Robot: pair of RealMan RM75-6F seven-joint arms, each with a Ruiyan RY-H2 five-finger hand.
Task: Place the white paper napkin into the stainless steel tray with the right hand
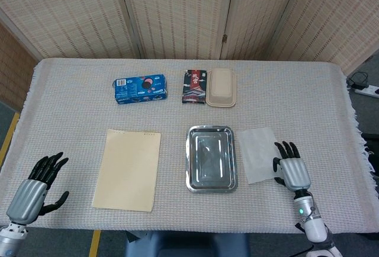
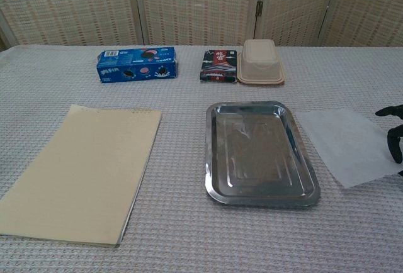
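Head view showed the white paper napkin (image 1: pixel 259 154) flat on the surface, just at three o'clock of the stainless steel tray (image 1: pixel 211 157) — the right hand (image 1: pixel 292 170) beside its lower-right edge, fingers spread, holding nothing; left hand (image 1: pixel 37 188) likewise open.

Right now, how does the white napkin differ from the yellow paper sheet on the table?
The white paper napkin is small, thin and oblong; the yellow sheet is larger, longer and opaque. The napkin lies right of the stainless steel tray, beside the right hand; the sheet lies left of the tray. Both lie flat.
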